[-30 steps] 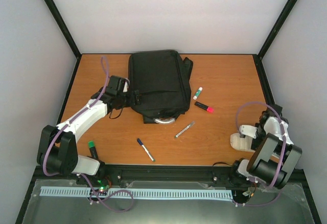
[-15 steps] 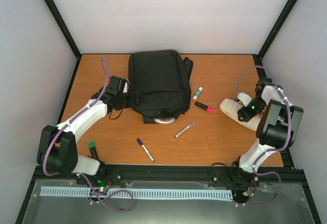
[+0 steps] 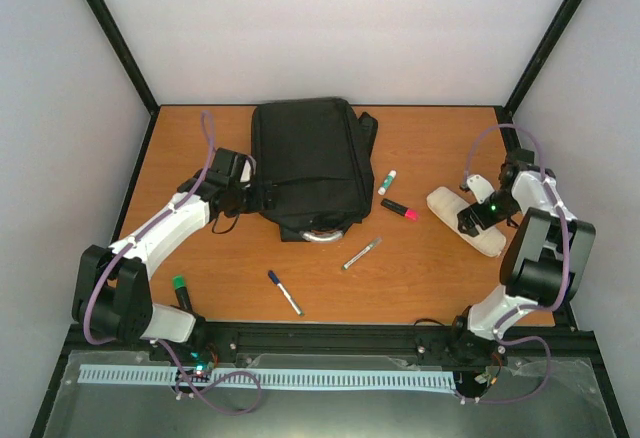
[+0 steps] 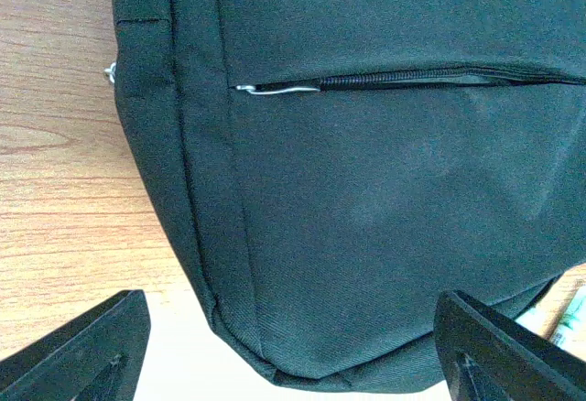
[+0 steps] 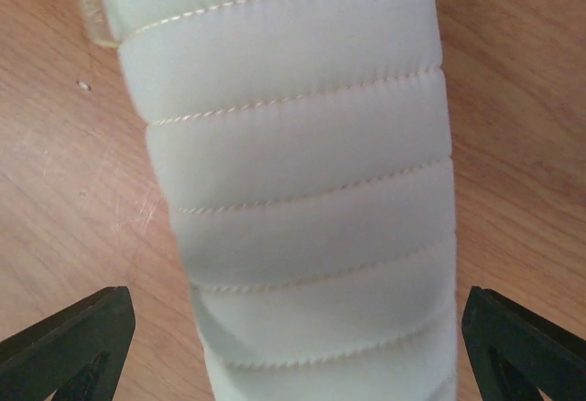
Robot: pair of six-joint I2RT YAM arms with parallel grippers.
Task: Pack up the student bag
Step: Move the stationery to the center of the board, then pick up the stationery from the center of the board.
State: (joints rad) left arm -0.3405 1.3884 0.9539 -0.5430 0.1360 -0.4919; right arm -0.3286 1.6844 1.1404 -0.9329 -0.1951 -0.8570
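Student bag (image 3: pixel 305 158) beneath splayed left hand (image 4: pixel 291 298)

Bright, even overhead light, faint soft shadows; wrist views slightly blurred

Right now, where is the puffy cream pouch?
In the top view, the quilted cream fabric pouch lies on the wooden table's right side, under the right gripper, beside the black-and-pink marker.
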